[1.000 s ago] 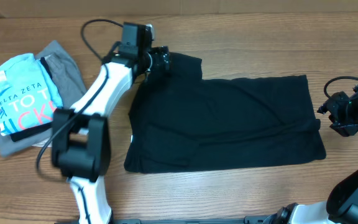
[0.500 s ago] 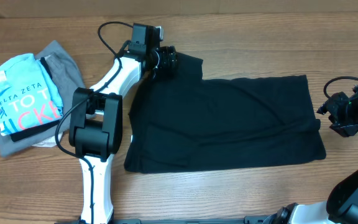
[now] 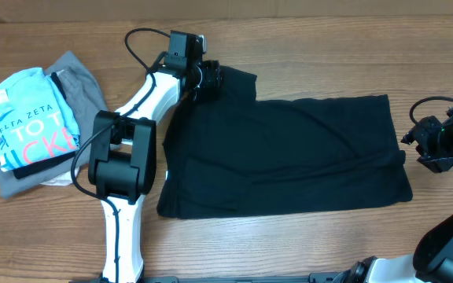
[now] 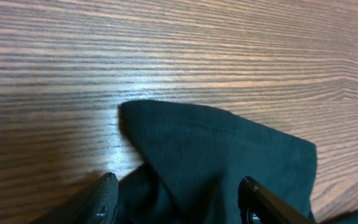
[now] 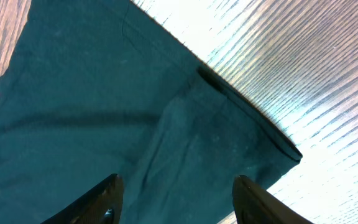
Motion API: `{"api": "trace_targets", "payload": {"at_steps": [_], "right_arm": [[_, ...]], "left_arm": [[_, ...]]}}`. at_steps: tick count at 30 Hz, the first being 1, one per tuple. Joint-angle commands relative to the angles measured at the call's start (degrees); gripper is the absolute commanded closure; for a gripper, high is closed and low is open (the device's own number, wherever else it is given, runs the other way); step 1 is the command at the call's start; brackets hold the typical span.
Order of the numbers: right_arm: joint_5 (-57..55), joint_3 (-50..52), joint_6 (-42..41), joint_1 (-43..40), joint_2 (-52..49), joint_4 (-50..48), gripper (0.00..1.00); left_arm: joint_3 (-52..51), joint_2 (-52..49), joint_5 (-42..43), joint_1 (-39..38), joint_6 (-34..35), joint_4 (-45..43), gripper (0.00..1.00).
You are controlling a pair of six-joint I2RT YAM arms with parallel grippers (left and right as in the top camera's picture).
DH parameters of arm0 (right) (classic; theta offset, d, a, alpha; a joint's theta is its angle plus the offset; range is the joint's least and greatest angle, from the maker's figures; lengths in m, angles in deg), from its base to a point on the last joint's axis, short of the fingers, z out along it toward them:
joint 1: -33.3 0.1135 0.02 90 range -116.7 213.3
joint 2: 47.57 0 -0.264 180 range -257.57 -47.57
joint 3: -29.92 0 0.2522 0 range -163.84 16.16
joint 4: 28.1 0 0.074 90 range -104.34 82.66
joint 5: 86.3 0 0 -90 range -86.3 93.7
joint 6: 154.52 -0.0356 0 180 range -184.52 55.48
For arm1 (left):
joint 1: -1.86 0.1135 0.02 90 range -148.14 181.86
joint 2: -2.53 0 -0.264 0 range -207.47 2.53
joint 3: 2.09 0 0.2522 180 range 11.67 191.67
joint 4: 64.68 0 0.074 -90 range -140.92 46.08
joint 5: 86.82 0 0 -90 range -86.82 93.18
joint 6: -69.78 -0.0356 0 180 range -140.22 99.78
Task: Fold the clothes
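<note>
A black garment (image 3: pixel 289 157) lies spread flat across the middle of the table. My left gripper (image 3: pixel 211 79) is at its far left corner, where a sleeve (image 4: pixel 216 143) sticks out. In the left wrist view the left gripper (image 4: pixel 179 199) is open, its jaws wide apart with the sleeve cloth lying between them. My right gripper (image 3: pixel 412 143) is at the garment's right edge. In the right wrist view the right gripper (image 5: pixel 176 196) is open above the cloth, with a folded right corner (image 5: pixel 253 130) ahead of it.
A pile of folded clothes (image 3: pixel 30 126) sits at the left: a light blue printed shirt on top of grey and white pieces. The left arm (image 3: pixel 124 157) crosses the table beside the garment's left edge. Bare wooden table (image 3: pixel 305 244) lies in front.
The left arm has swung right, and its gripper has shifted a little right at the garment's far left corner. The garment and the right arm have not moved.
</note>
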Motion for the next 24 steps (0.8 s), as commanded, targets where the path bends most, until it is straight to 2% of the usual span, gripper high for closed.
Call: {"api": "trace_targets", "payload": {"at_steps": [1, 4, 7, 12, 14, 18, 20, 24], "right_arm": [[0.3, -0.8, 0.3, 0.1, 0.6, -0.2, 0.4], [0.3, -0.8, 0.3, 0.1, 0.6, -0.2, 0.4], [0.3, -0.8, 0.3, 0.1, 0.6, -0.2, 0.4], [0.3, -0.8, 0.2, 0.1, 0.6, -0.5, 0.4], [0.3, -0.8, 0.2, 0.1, 0.6, -0.7, 0.43], [0.5, -0.8, 1.3, 0.4, 0.6, -2.3, 0.52], [2.4, -0.8, 5.2, 1.3, 0.5, -3.3, 0.56], [2.4, -0.9, 7.6, 4.8, -1.0, -5.2, 0.55]], "left_arm": [[1.0, -2.5, -1.1, -0.4, 0.9, -0.3, 0.36], [1.0, -3.9, 0.9, -0.5, 1.1, -0.2, 0.38], [1.0, -5.2, 3.3, -0.5, 1.3, -0.9, 0.45], [2.1, -5.2, 4.4, -0.1, 1.3, -1.6, 0.52], [2.8, -5.2, 4.4, 0.2, 1.3, -1.6, 0.59], [4.1, -5.1, 7.0, 0.8, 1.3, -1.2, 0.87], [4.8, -5.0, 8.5, 1.1, 1.3, -0.7, 0.92], [7.3, -4.7, 12.1, 1.7, 1.3, 3.6, 0.96]]}}
